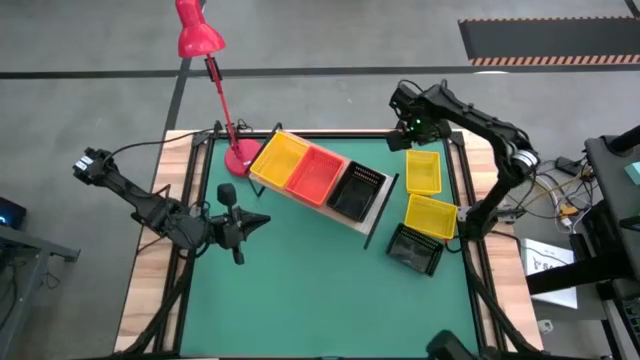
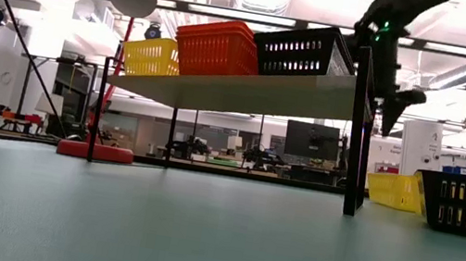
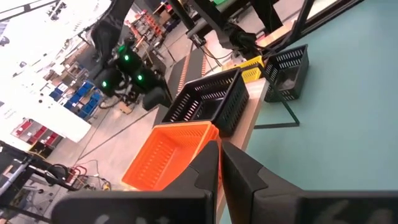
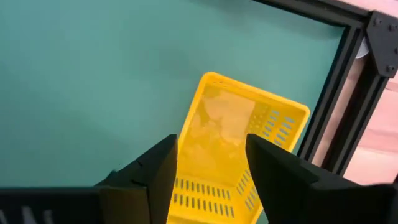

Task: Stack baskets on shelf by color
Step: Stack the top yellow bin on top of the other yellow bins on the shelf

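Hovering over the far right corner of the green worktop, the right claw stands with its two dark fingers spread wide and nothing between them. Directly beneath it, as its own wrist view shows, lies a yellow rectangular plastic mesh basket, resting on the mat just beside the black frame rail. From above, that same basket sits at about six o'clock from the claw, very near it, with its long axis running roughly twelve to six. The spread fingers seem to straddle the basket's left long side, so I judge a straight descent would put one finger either side of that wall.

A second yellow mesh basket lies further along at six o'clock, and a black mesh basket just beyond it, touching or nearly so.

The long light-wood shelf on a thin black frame stands at about eight o'clock from the right claw, slanted across the worktop. It already carries a yellow stack, a red-orange stack and a black stack side by side; the yellow one is at the shelf's far end from this arm.

The left claw waits closed and empty at the worktop's left side, well apart from the loose baskets, so the right arm is clearly the nearer.
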You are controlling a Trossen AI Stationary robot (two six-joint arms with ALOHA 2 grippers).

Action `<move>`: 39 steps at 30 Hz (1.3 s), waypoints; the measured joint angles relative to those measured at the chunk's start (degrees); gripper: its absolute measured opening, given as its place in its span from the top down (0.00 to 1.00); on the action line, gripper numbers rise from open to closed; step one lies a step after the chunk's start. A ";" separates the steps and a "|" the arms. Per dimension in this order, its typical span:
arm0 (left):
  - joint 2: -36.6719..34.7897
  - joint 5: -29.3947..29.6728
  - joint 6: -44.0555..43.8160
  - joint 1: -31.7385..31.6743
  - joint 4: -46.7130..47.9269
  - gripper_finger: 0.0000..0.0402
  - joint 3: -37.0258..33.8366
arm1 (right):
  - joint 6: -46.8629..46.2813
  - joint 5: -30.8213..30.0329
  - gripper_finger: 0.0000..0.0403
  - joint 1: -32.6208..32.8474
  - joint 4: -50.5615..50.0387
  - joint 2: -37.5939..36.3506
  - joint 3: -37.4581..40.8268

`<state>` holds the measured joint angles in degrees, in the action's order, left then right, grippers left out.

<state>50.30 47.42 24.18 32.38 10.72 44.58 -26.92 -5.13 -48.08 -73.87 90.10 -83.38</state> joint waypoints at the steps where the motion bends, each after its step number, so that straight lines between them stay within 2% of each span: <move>1: 0.01 0.00 0.00 0.00 0.04 1.00 0.00 | 0.02 0.00 0.54 -0.28 0.23 0.91 0.01; 15: 0.24 -0.02 0.15 0.04 0.18 1.00 0.00 | 1.18 0.63 0.54 -0.34 2.44 9.12 0.09; 24: 0.24 -0.04 0.17 0.04 0.18 1.00 0.00 | 1.03 0.60 0.54 -0.34 5.17 10.00 1.91; 34: 0.26 -0.07 0.20 -0.01 0.18 1.00 0.00 | 0.45 0.59 0.54 -0.47 11.39 10.17 8.35; 39: 0.26 -0.07 0.22 0.00 0.16 1.00 0.02 | 0.23 0.59 0.61 -0.49 13.44 10.17 9.05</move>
<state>50.57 47.35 24.40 32.38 10.87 44.59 -26.69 -4.54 -48.58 -60.43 100.27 -74.33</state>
